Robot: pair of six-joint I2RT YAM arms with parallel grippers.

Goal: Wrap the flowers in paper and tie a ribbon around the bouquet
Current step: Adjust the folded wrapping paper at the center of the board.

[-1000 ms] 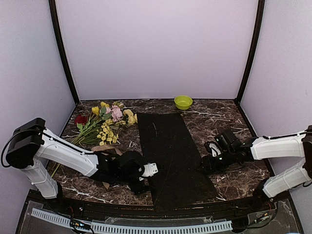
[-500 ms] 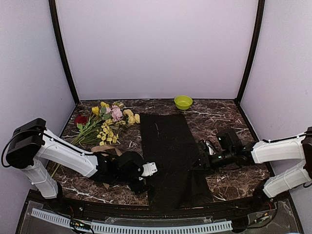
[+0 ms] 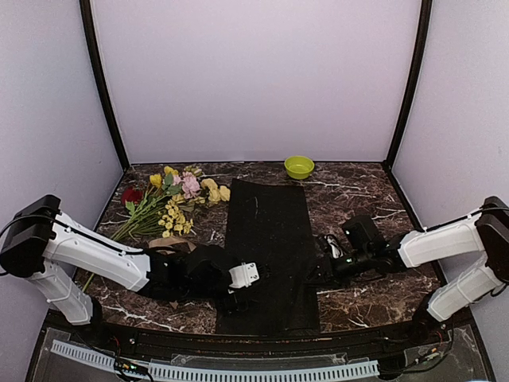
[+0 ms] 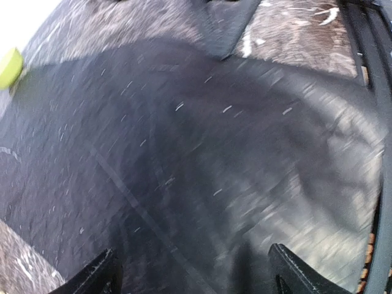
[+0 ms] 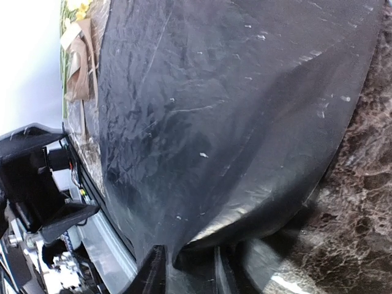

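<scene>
My right hand (image 5: pixel 187 272) is just clenching the edge of the large black crinkly paper sheet (image 3: pixel 266 239), dragging it left; left hand (image 4: pixel 193 278) released.

Blurred paper (image 4: pixel 196 153), left wrist view

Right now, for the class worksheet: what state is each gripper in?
Left gripper: open, holding nothing, over the paper.
Right gripper: closing on the paper's lifted edge.
</scene>
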